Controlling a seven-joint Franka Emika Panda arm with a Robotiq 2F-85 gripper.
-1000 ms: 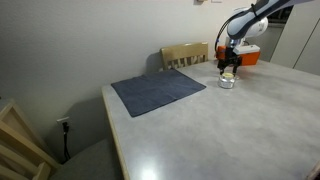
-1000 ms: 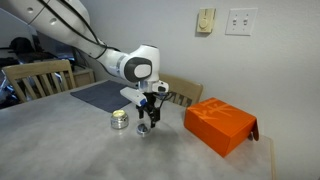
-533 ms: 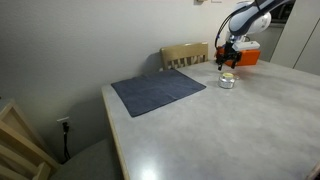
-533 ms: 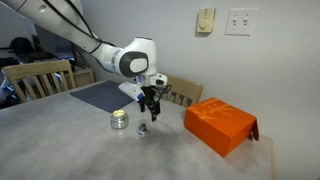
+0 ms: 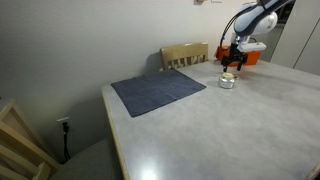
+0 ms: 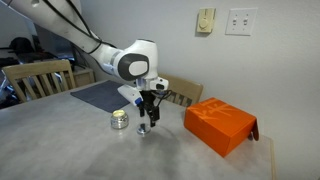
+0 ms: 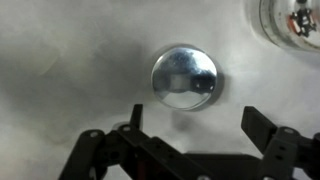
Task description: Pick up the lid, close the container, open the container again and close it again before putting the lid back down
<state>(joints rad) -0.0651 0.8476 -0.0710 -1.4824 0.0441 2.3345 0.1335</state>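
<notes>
Lid (image 7: 184,77) lies flat on the table (image 7: 60,60) below your gripper (image 7: 196,120). The wrist view shows its shiny round face, just ahead of the 2 spread fingers (image 7: 262,125), which touch nothing. The container (image 7: 296,20) is cut off at that view's top right corner. In an exterior view you see the gripper (image 6: 150,110) hanging above the lid (image 6: 143,129), with the container (image 6: 120,121) near it and the orange box (image 6: 222,124) well apart.

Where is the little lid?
In the wrist view, the small round silvery lid lies on the grey table under the open claw; the small clear jar sits beside it.
</notes>
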